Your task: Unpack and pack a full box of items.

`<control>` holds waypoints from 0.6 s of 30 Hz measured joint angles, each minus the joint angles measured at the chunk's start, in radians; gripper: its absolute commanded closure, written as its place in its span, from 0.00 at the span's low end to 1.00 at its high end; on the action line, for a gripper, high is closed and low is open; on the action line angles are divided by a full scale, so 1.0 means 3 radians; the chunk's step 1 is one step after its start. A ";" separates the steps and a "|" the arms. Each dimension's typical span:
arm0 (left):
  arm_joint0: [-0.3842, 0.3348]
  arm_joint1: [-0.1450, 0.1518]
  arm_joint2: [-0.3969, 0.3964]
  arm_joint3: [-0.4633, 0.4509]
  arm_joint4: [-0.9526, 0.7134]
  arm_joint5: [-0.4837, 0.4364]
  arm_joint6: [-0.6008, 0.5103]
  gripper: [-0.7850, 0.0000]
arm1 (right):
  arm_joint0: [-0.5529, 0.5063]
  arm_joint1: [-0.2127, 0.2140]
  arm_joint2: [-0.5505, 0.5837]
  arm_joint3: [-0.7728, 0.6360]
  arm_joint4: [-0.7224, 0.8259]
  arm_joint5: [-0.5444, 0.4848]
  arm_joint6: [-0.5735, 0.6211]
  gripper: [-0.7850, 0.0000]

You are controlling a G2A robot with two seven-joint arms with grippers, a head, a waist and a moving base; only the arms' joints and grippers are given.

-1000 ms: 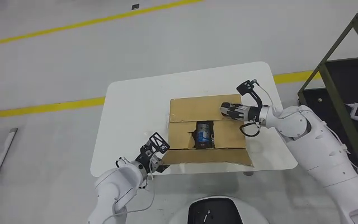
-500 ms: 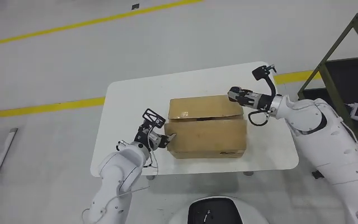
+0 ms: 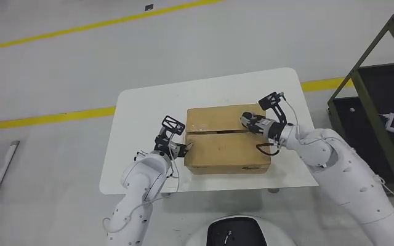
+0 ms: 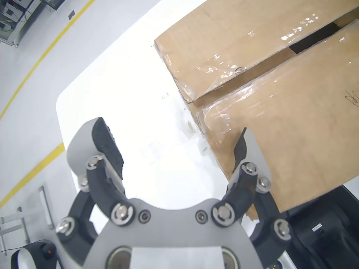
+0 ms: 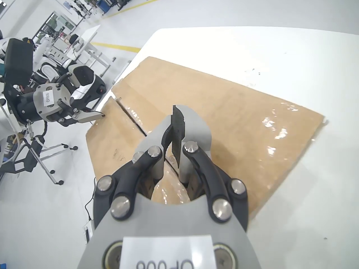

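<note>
Lying under right jaws, beside left jaws: box (image 3: 223, 151).

Top view: mounted high above the arms, facing down, far enough back to take in the whole desk (image 3: 141, 111) and the box (image 3: 225, 138). Left wrist view: close behind the left claw (image 4: 174, 135), facing one box corner and the desk beyond. Right wrist view: close behind the right claw (image 5: 176, 121), facing along the box top. All three views share the box top and the desk.

The left gripper (image 4: 172, 130) is spread wide at a corner of the box (image 4: 280, 57), one finger (image 4: 251, 152) at its cardboard edge and the other above the bare tabletop (image 4: 126, 85).
</note>
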 measured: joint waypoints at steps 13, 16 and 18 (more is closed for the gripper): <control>-0.0008 -0.0001 -0.0026 0.0040 0.0077 0.0140 -0.0103 0.00 | 0.0028 -0.0072 -0.0233 0.0116 -0.0091 0.0151 -0.0081 1.00; 0.0038 0.0006 -0.0085 -0.0062 0.0096 0.0175 -0.0125 0.00 | 0.0048 -0.0083 -0.0257 0.0135 -0.0096 0.0153 -0.0071 1.00; 0.0066 0.0010 -0.0117 -0.0113 0.0090 0.0189 -0.0131 0.00 | 0.0056 -0.0089 -0.0263 0.0142 -0.0095 0.0152 -0.0065 1.00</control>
